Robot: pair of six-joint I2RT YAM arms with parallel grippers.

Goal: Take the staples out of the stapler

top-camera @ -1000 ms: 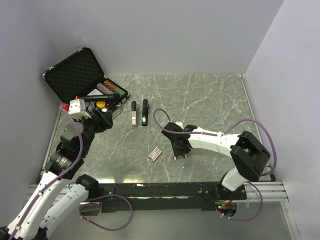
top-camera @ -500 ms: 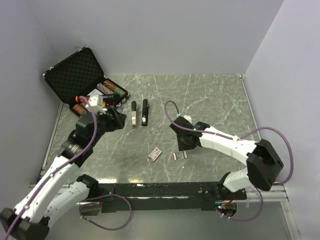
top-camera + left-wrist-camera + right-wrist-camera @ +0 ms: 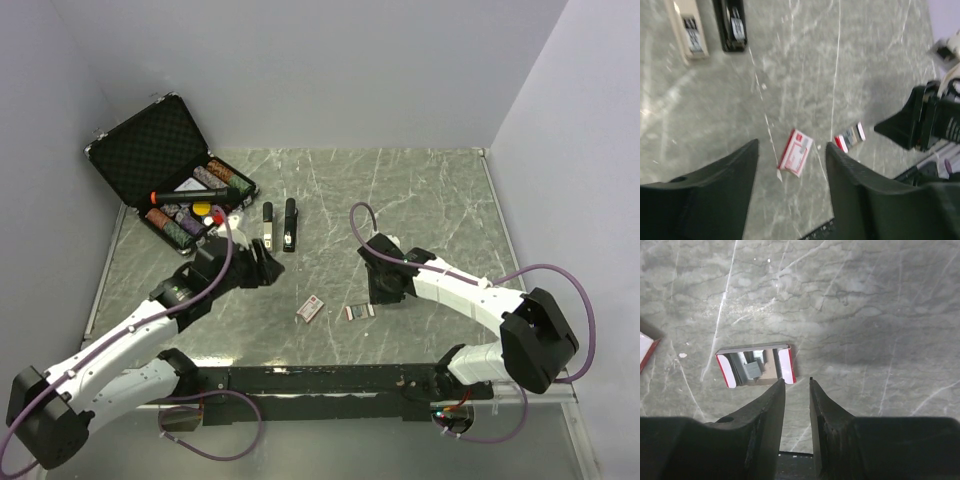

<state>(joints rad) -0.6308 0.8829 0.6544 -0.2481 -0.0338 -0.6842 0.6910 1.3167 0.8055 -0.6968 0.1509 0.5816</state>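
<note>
The black stapler (image 3: pixel 290 225) lies opened flat at the back of the table, next to a beige part (image 3: pixel 268 228). Both show in the left wrist view, the stapler (image 3: pixel 730 25) and the beige part (image 3: pixel 686 27). A red-and-white staple box sleeve (image 3: pixel 311 309) (image 3: pixel 796 159) and its tray (image 3: pixel 358 312) (image 3: pixel 756 365), holding grey staple strips, lie mid-table. My left gripper (image 3: pixel 262 268) (image 3: pixel 792 145) is open and empty behind and left of the sleeve. My right gripper (image 3: pixel 385 285) (image 3: pixel 796 381) is narrowly open and empty, just right of the tray.
An open black case (image 3: pixel 170 165) with poker chips stands at the back left corner. The marble tabletop (image 3: pixel 420 200) is walled on three sides. The right gripper (image 3: pixel 920 122) shows at the right of the left wrist view.
My left arm has swung from beside the case out toward the table's middle, behind and left of the box sleeve. My right gripper has drawn back to the right, off the staple tray.
</note>
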